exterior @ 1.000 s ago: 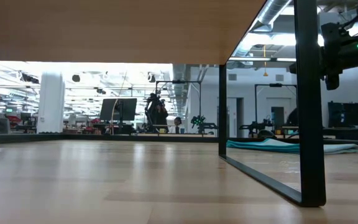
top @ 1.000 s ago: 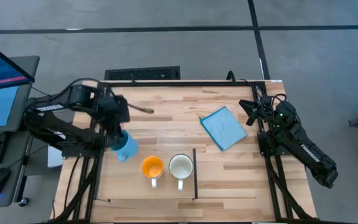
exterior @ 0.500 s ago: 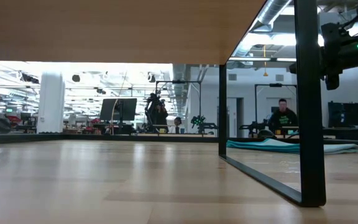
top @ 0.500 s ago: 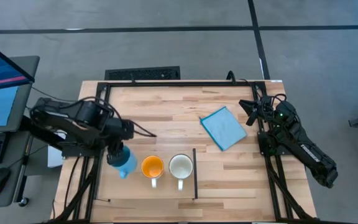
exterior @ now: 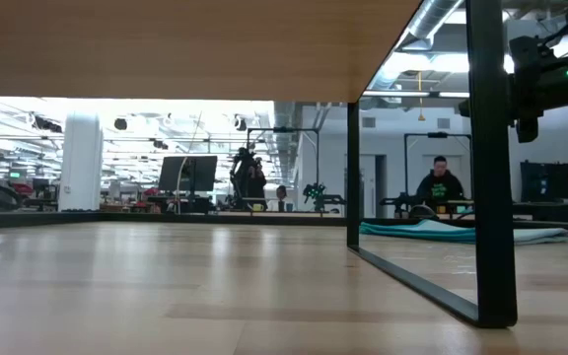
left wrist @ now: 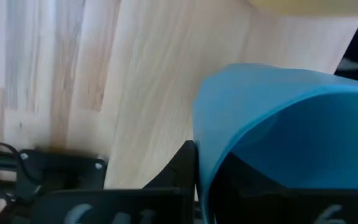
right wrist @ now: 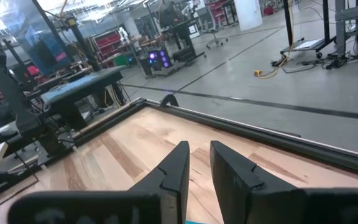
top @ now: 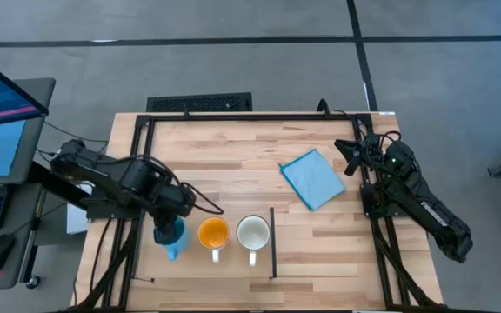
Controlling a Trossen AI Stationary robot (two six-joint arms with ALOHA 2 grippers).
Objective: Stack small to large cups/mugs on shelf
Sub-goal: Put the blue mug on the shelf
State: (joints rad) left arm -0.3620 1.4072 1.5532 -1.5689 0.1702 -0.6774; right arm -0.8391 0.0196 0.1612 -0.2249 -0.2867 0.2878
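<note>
The wooden tabletop (top: 233, 156) fills the middle of the high view, ringed by a black metal frame (top: 259, 116). At its front edge lies the shelf (top: 224, 261), a patch of the same light wood closed on its right by a thin black strip (top: 273, 242).

The left arm (top: 103, 178) reaches in from the left side and bends toward the front of the tabletop. The right arm (top: 416, 204) rests folded along the right edge of the frame, well apart from the mugs.

A light-blue cloth (top: 313, 179) lies flat toward the right of the tabletop, near the right arm.

Three mugs stand in a row on the shelf. The white mug (top: 253, 233) is just left of the black strip, upright, its handle toward the front edge. The orange mug (top: 213, 233) stands just beside it on the left, handle also toward the front. The blue mug (top: 170, 235) is at the left end, just beside the orange one, tilted, and held in the left gripper (top: 169, 228); in the left wrist view its blue wall (left wrist: 278, 124) sits close against a dark finger (left wrist: 178, 168), so the fingers are closed on it.

The right gripper (right wrist: 199, 167) hangs over bare wood with its fingers (right wrist: 174, 171) nearly together, only a narrow gap between them, holding nothing.
</note>
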